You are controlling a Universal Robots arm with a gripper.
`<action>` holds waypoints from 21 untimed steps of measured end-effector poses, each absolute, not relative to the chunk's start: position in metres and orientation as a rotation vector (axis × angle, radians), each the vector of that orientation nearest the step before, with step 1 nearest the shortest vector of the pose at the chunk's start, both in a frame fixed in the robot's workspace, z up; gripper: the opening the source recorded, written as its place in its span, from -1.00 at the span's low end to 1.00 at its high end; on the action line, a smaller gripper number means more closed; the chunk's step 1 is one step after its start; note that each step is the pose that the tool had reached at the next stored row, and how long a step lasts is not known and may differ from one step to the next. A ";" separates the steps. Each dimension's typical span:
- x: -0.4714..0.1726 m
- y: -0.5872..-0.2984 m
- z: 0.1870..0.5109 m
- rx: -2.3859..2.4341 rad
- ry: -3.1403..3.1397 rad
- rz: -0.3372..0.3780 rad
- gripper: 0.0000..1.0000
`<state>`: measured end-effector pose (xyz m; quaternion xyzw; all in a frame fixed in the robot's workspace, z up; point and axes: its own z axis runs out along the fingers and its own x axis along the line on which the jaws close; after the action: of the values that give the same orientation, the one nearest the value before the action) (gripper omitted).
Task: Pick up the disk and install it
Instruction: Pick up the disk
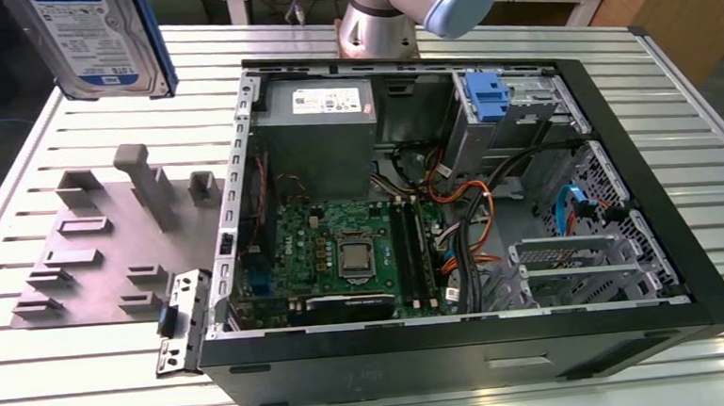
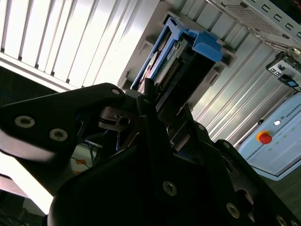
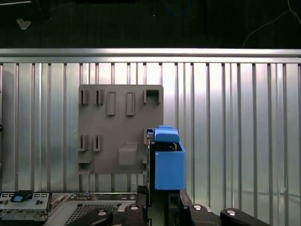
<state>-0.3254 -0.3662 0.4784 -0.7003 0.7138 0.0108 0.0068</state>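
You are holding the disk [image 1: 100, 40] up off the table [image 1: 45, 373], over the grey holder plate [image 3: 120, 127], with the fingers [image 2: 149, 110] seemingly clamping its blue-framed end (contact is dark), so pickup is looking done and installation into the open computer case [image 1: 409, 351] is waiting undone.

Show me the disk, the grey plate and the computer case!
the disk [image 1: 90, 33]: exterior view, on its white-and-blue label.
the grey plate [image 1: 93, 290]: exterior view, on its flat base.
the computer case [image 1: 446, 349]: exterior view, on its black side wall.
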 end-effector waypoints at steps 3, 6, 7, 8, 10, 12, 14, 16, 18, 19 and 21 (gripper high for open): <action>-0.318 -0.366 0.478 -2.191 2.233 0.034 -0.30; -0.310 -0.366 0.478 -2.190 2.233 0.034 -0.30; -0.307 -0.366 0.478 -2.190 2.233 0.034 -0.30; -0.305 -0.366 0.478 -2.190 2.233 0.034 -0.30; -0.299 -0.366 0.478 -2.190 2.233 0.034 -0.30; -0.294 -0.366 0.478 -2.190 2.233 0.034 -0.30; -0.288 -0.366 0.478 -2.190 2.233 0.034 -0.30; -0.282 -0.366 0.478 -2.190 2.233 0.034 -0.30; -0.277 -0.366 0.477 -2.190 2.233 0.034 -0.30; -0.274 -0.366 0.477 -2.190 2.233 0.034 -0.30; -0.268 -0.366 0.477 -2.189 2.234 0.034 -0.30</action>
<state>-0.2683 -0.3662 0.4772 -0.6999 0.7141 0.0108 0.0068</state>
